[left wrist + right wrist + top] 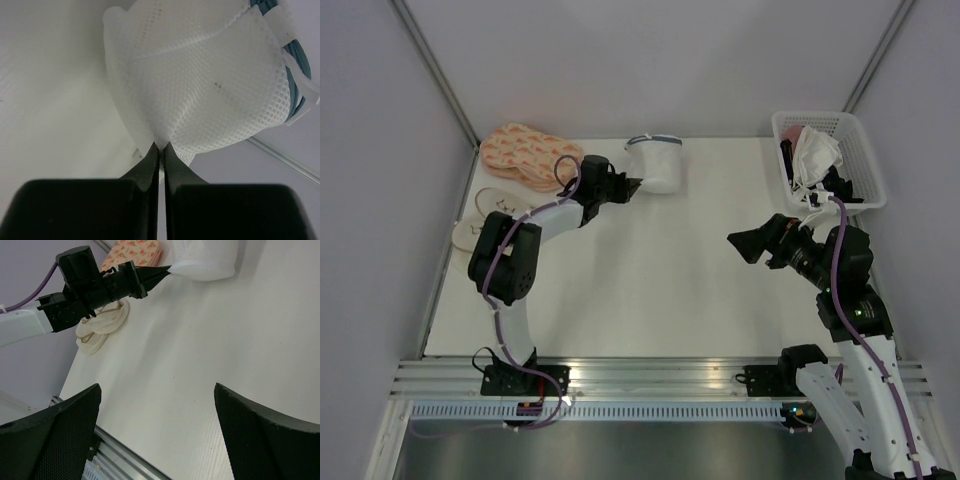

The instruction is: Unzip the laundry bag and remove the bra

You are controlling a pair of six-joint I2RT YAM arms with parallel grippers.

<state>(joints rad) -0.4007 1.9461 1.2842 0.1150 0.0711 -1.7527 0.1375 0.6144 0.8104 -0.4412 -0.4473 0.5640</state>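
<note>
The laundry bag (658, 165), a white mesh pouch with a dark zip line (296, 97) round its rim, sits at the back middle of the table. My left gripper (638, 186) is shut on a fold of its mesh at the bag's lower left side, seen close in the left wrist view (160, 146). The bag (205, 85) fills the upper middle and right of that view. The right wrist view shows the bag (202, 260) and the left gripper (167, 271) pinching it. My right gripper (740, 243) is open and empty over the table's right middle (156, 387). The bra is hidden.
A white lattice basket (865, 160) at the back right holds a white cloth piece (817, 152) and a dark item. Pink patterned slippers (520, 155) and white slippers (485, 218) lie at the back left. The table's front rail (115, 460) is well away from the right gripper.
</note>
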